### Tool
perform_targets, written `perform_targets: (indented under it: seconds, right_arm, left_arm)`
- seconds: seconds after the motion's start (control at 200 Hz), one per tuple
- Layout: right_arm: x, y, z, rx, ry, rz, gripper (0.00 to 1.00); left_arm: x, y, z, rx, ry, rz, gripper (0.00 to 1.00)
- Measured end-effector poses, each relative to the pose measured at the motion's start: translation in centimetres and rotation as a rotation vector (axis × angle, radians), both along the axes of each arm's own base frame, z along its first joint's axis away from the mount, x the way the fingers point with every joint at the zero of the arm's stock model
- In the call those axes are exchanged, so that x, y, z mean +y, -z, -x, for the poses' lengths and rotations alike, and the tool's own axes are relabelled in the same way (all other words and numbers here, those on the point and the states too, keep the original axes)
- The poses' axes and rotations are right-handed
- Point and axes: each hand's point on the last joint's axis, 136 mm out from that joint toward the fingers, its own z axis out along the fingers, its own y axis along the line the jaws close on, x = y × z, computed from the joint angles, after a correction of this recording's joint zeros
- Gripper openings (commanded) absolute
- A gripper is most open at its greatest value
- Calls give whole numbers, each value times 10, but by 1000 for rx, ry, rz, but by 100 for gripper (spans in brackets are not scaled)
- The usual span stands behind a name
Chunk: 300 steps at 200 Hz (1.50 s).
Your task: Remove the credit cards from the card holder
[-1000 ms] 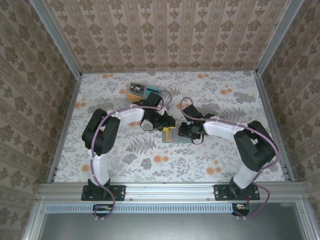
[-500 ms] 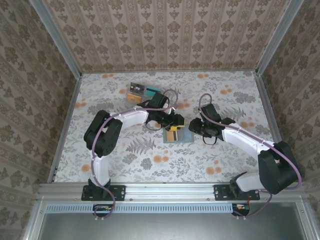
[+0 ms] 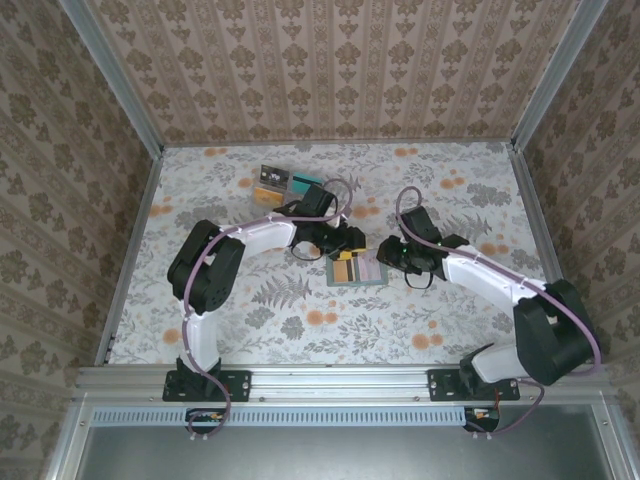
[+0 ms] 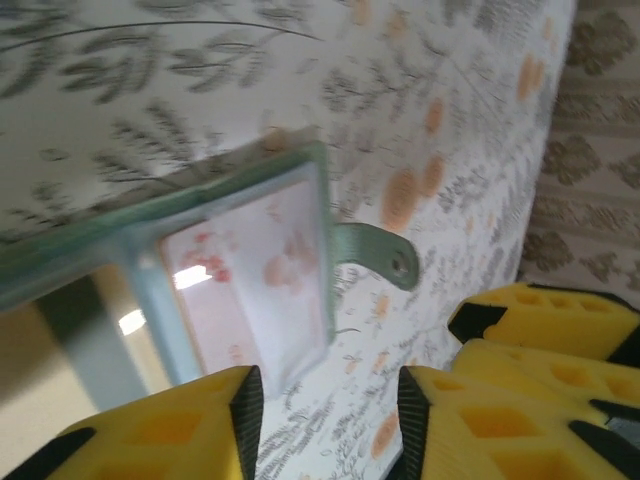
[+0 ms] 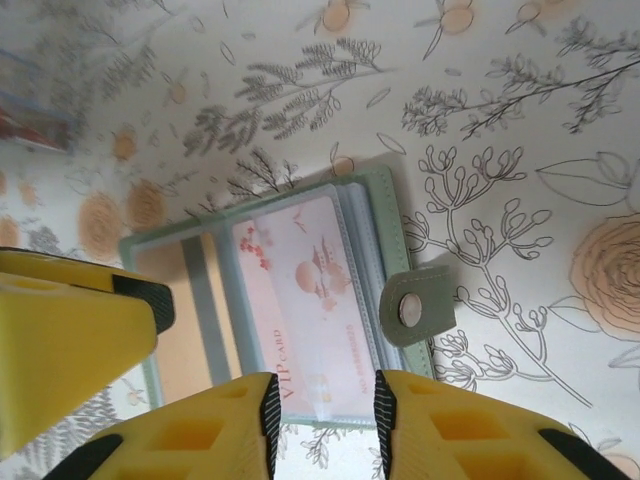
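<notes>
Item: card holder [image 3: 357,271], grey-green, lying open and flat near the centre of the floral table [image 3: 450,320].
- Contents: tan-orange card [image 3: 343,270] in the 9 o'clock half. Pink card [image 5: 310,320] printed "VIP CARD" in the 3 o'clock half. Both are seated in their slots.
- Fitting: snap tab [image 5: 415,310] projecting from the holder's outer edge, flat on the table.
- Left gripper [image 3: 350,243]: at the holder's 11 o'clock, yellow fingers [image 4: 150,435] parted, grasping nothing.
- Right gripper [image 3: 385,255]: at the holder's 2 o'clock, fingers [image 5: 480,430] parted above the holder's edge, grasping nothing.
- Also present: clear tray [image 3: 285,182] of coloured cards, at 11 o'clock, well apart.
</notes>
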Motion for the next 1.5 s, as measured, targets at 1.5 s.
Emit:
perform_targets:
  seconds: [1.5]
  right_arm:
    - [22,58,-3,185,-54,63,25]
  left_arm:
    - [7,39,12,74,-38,-108,28]
